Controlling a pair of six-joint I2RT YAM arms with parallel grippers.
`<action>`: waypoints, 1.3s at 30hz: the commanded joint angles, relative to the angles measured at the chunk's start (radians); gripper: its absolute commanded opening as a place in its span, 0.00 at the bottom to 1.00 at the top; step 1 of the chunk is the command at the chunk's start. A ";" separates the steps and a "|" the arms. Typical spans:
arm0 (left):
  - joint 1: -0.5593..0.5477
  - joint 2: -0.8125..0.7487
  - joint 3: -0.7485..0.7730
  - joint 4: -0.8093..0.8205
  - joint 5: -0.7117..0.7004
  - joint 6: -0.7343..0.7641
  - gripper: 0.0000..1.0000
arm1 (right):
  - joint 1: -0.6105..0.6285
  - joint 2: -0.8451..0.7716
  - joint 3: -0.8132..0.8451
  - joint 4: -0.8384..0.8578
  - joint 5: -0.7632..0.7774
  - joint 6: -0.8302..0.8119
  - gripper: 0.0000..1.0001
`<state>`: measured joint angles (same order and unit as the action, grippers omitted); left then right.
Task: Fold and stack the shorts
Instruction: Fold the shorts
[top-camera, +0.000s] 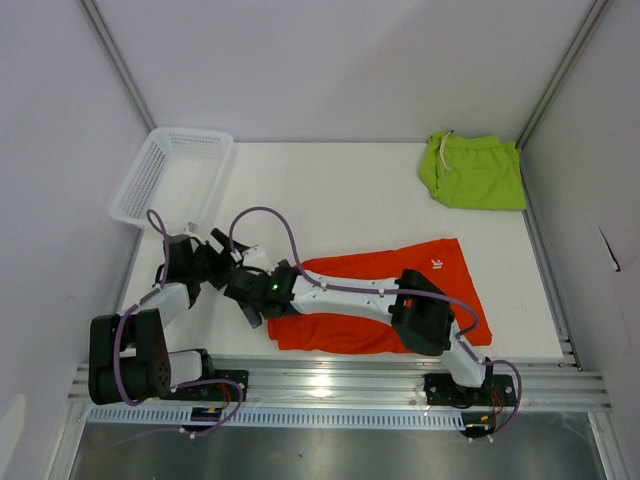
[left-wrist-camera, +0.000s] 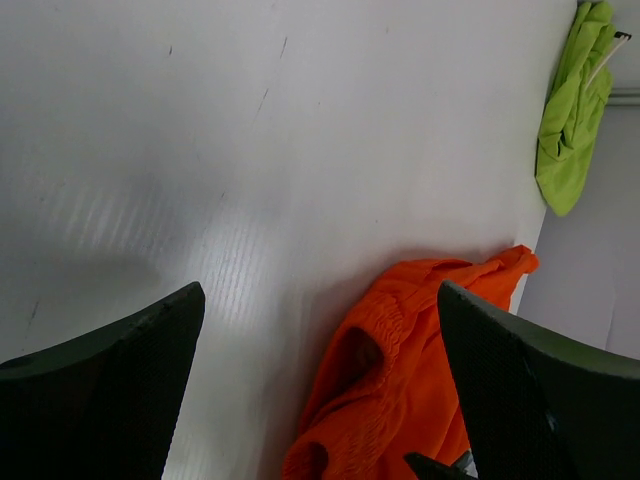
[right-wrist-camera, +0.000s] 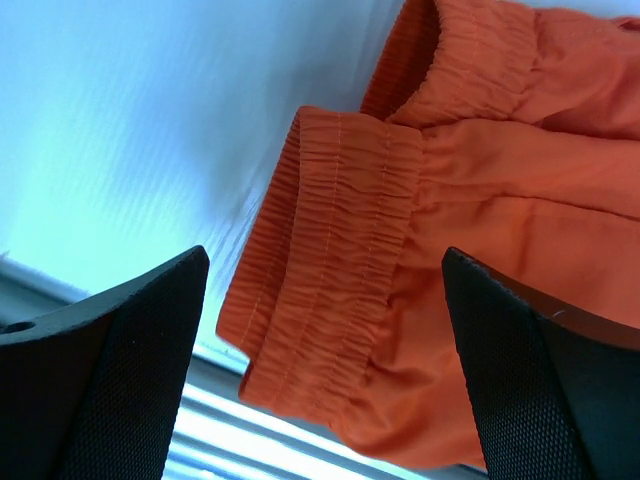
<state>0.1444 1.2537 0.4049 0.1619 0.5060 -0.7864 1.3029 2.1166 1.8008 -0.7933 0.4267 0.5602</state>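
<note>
Two pincers are hanging spread; the right pincer (right-wrist-camera: 325, 300) is hovering over the waistband (right-wrist-camera: 340, 250) of the orange shorts (top-camera: 400, 290), lying mid-surface (top-camera: 330, 190); the left pincer (left-wrist-camera: 320, 290) is waiting beside; the green shorts (top-camera: 475, 172) are lying far right; pinching one layer only would be risking a crooked fold.

Bright even light, glare on table (left-wrist-camera: 250, 270), wrist foregrounds blurred

On the white tabletop (top-camera: 330, 190), orange shorts (top-camera: 380, 268) are spread at lower centre, green shorts (top-camera: 475, 172) are laid at upper right, and a basket (top-camera: 140, 185) is set at upper left.
</note>
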 joint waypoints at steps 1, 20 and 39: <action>0.027 -0.008 -0.028 0.070 0.065 -0.010 0.99 | 0.018 0.081 0.084 -0.090 0.099 0.072 0.99; 0.069 -0.031 -0.063 0.090 0.055 0.013 0.99 | 0.045 0.194 0.195 -0.311 0.213 0.181 0.99; 0.066 -0.048 -0.074 0.120 0.078 0.032 0.99 | 0.030 -0.018 -0.060 -0.063 0.180 0.181 0.43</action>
<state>0.1997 1.2293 0.3462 0.2211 0.5545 -0.7826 1.3327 2.1841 1.7565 -0.8917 0.5400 0.7094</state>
